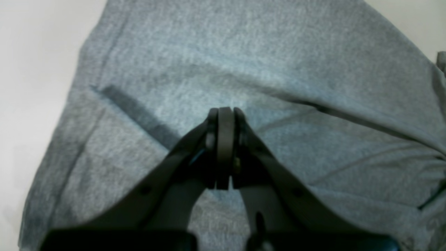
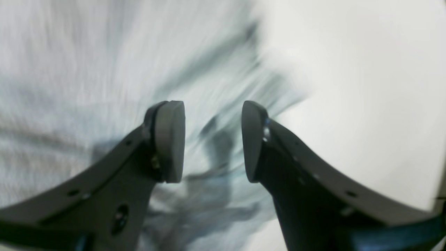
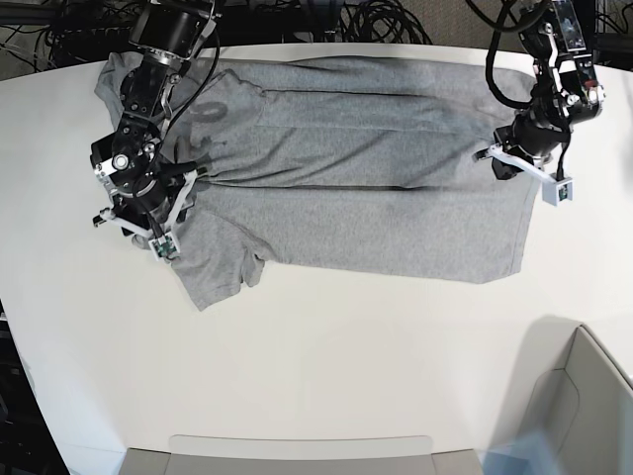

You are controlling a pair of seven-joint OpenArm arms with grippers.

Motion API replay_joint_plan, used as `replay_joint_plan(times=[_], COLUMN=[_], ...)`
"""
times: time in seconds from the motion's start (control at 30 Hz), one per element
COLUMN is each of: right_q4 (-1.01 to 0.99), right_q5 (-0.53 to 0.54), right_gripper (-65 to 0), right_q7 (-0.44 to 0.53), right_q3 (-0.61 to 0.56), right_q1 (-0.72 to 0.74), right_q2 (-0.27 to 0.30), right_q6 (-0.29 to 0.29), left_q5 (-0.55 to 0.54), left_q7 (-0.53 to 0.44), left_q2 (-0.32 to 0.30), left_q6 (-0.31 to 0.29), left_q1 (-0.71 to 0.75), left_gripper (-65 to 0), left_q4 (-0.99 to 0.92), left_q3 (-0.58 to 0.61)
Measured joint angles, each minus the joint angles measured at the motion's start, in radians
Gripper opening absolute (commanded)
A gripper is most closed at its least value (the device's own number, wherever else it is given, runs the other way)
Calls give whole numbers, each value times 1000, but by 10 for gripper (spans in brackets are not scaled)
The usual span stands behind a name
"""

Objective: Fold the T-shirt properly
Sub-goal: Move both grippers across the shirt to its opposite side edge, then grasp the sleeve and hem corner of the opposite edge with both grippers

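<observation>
The heather-grey T-shirt [image 3: 376, 198] lies spread along the far part of the white table [image 3: 326, 346], its upper part folded over lengthwise, with one sleeve pointing toward the front left. My left gripper [image 3: 497, 158] hovers at the shirt's right end. In the left wrist view it [image 1: 225, 116] is shut above creased grey cloth [image 1: 244, 52], and no fabric shows between the pads. My right gripper [image 3: 183, 183] is at the shirt's left end by the sleeve. The right wrist view is motion-blurred and shows it [image 2: 212, 139] open over cloth [image 2: 69, 69], with nothing between its fingers.
A grey bin [image 3: 584, 396] stands at the front right corner. A flat grey tray edge [image 3: 297, 450] runs along the front. Black cables [image 3: 376, 20] lie behind the table's far edge.
</observation>
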Motion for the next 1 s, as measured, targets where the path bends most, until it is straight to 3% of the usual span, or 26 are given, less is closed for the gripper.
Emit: replay_joint_plan(times=[0.17, 0.23, 0.33, 0.47, 0.57, 0.73, 1.0], right_q4=[-2, -51, -179, -397, -551, -669, -789], right_q5=[1, -1, -21, -18, -11, -11, -3], right_gripper=[-379, -379, -370, -303, -295, -295, -295], right_q7=[3, -61, -139, -134, -130, 40, 103], right_q3=[-2, -5, -3, -3, -3, -3, -1], right_q1=[105, 159, 274, 383, 431, 459, 468], right_q2=[11, 35, 86, 143, 166, 164, 151], right_q6=[-2, -1, -3, -2, -1, -2, -1], left_q5=[6, 6, 8, 6, 3, 1, 3], left_q7=[2, 0, 9, 9, 6, 8, 0], left_q2=[-3, -3, -1, 6, 7, 23, 29], left_q6=[0, 0, 1, 0, 1, 2, 5], left_q1=[-29, -30, -22, -39, -61, -57, -58], left_gripper=[-650, -650, -650, -650, -650, -650, -650], left_q4=[0, 0, 0, 0, 0, 0, 0], left_q3=[-3, -3, -3, -3, -2, -1, -2])
